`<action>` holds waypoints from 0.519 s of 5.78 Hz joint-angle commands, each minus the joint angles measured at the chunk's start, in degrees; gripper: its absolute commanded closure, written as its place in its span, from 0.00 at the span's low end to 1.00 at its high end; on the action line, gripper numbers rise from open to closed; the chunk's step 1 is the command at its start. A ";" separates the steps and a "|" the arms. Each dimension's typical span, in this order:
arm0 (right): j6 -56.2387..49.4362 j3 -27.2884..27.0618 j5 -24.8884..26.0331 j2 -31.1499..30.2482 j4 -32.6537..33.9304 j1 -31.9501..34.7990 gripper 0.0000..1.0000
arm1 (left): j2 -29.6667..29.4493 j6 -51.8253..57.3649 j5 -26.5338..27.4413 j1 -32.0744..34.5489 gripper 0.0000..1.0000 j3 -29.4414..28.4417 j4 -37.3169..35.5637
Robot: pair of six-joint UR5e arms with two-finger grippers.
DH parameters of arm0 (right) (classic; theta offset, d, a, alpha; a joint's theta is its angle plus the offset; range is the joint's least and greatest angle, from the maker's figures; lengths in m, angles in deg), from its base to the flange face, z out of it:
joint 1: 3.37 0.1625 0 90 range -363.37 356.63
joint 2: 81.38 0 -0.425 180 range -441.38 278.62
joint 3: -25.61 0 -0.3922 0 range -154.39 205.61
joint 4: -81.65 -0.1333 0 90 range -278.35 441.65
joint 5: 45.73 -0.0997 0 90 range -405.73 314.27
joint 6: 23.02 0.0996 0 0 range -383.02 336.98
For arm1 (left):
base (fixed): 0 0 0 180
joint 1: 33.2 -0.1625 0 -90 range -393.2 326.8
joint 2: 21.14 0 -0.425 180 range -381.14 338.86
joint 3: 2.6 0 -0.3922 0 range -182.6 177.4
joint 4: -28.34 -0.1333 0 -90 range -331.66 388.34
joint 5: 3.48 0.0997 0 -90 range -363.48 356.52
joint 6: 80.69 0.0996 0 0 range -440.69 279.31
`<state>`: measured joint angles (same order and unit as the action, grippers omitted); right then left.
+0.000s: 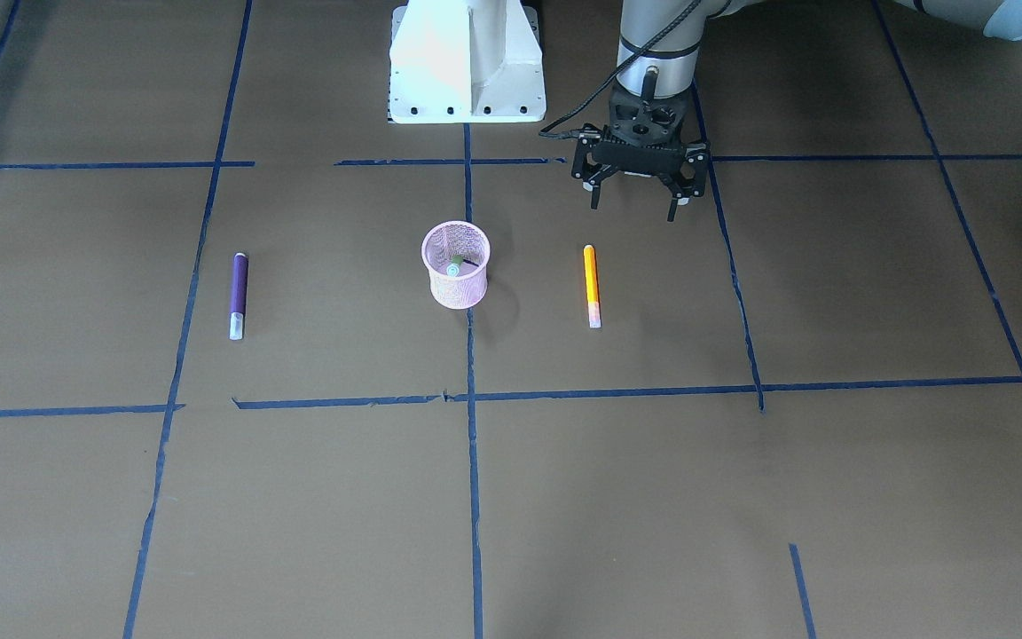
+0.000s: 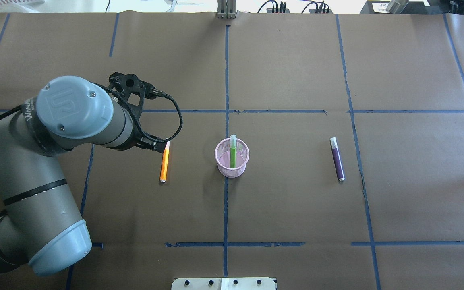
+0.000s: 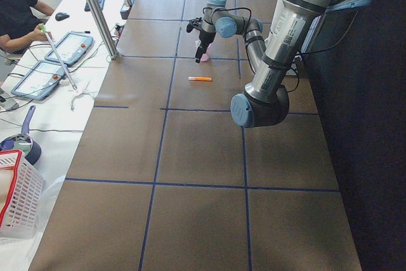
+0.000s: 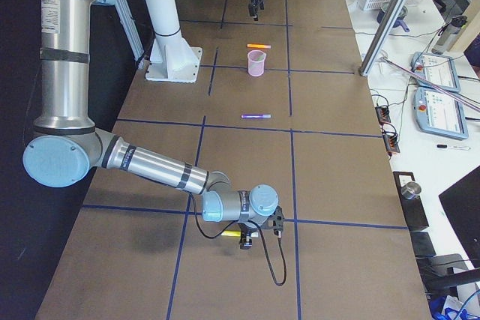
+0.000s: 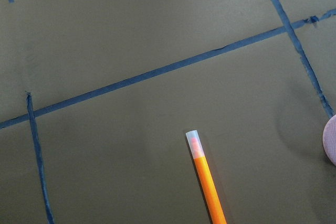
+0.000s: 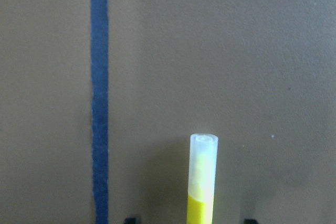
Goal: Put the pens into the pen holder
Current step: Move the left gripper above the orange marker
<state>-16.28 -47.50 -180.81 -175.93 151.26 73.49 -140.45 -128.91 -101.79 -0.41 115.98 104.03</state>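
Tabletop [image 1: 742, 497] crossed by blue tape [image 1: 617, 393]. The left gripper [image 1: 633, 209] hangs above it, jaws spread apart, holding nothing. The pen holder [image 1: 458, 284], green pen [image 2: 232, 155] inside, stands at the gripper's 8 o'clock. The orange pen [image 1: 592, 282] lies flat, nearer, at 7 o'clock, its long axis running 12 to 6, seen from the front.
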 commanded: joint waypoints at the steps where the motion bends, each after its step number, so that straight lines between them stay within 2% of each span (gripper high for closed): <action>1: 0.02 0.25 0.00 -0.11 0.09 -0.04 0.56 | 0.74 0.41 -0.57 0.44 0.02 0.51 -0.55; 2: 0.02 0.34 -0.01 -0.11 0.09 -0.04 0.55 | 0.74 0.41 -0.57 0.44 0.02 0.86 -0.55; 3: 0.02 0.34 -0.01 -0.11 0.09 0.05 0.64 | 0.83 0.41 -0.57 0.44 0.02 0.95 -0.55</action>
<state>-16.26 -47.21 -180.81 -176.03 151.34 73.47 -139.72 -128.51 -102.35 0.01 116.78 103.49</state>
